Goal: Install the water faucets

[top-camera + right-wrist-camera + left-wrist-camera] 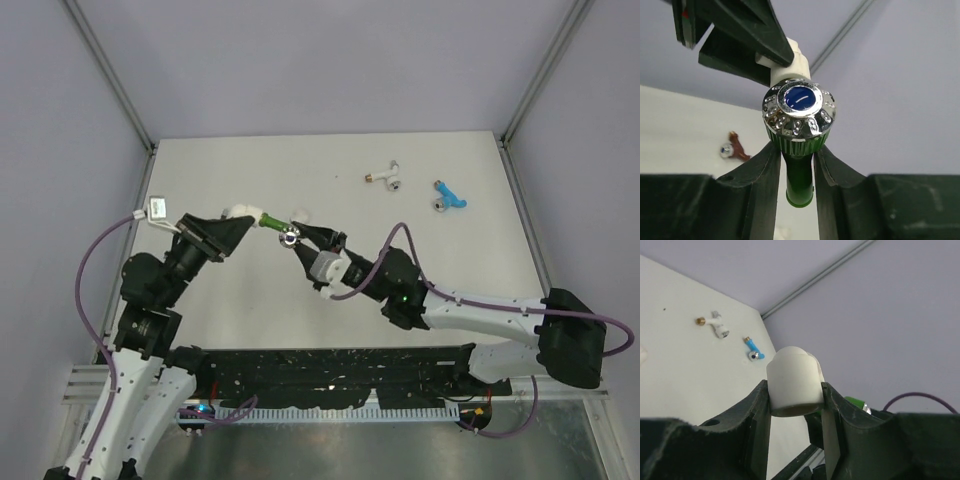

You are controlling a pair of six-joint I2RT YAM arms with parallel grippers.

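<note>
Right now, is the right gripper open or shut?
The right gripper is shut on the green faucet: both fingers press its green stem.

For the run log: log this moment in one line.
left tool: shut on stubby white plastic fitting | right tool: shut on green plastic faucet

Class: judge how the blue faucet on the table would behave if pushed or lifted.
The blue faucet looks like rigid plastic, so it should probably keep its shape when gripped. Its T shape lies flat, so a push would likely slide or pivot it, not roll it. Its shiny metal end may be slippery.
</note>
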